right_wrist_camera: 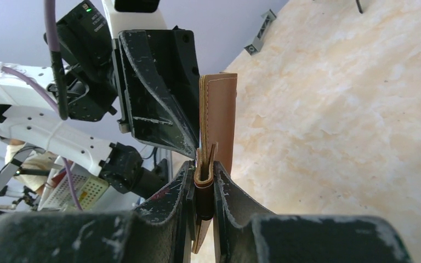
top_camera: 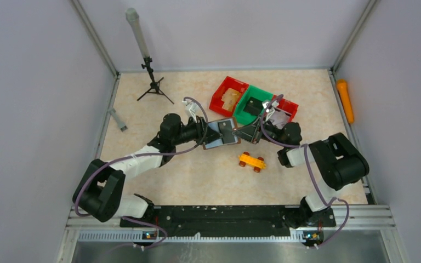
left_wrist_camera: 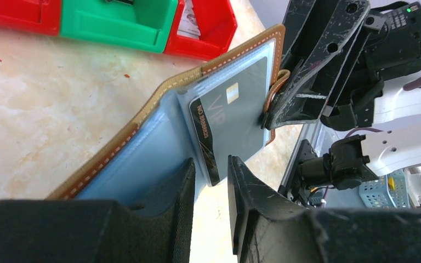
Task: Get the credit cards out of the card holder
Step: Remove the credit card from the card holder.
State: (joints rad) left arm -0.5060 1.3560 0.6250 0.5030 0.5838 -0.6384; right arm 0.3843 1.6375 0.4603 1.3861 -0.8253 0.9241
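Note:
The brown card holder hangs open between my two grippers above the table's middle. The left wrist view shows its greyish-blue pockets and a black credit card marked VIP behind a clear sleeve. My left gripper is open, and the black card's lower corner sits just between its fingertips without touching them. My right gripper is shut on the holder's brown leather edge; it shows from the other side as dark fingers on that edge. Other cards are hidden.
Behind the holder stand a red bin, a green bin and a second red bin. An orange toy car lies in front. An orange cylinder lies at the right edge; a small tripod stands back left.

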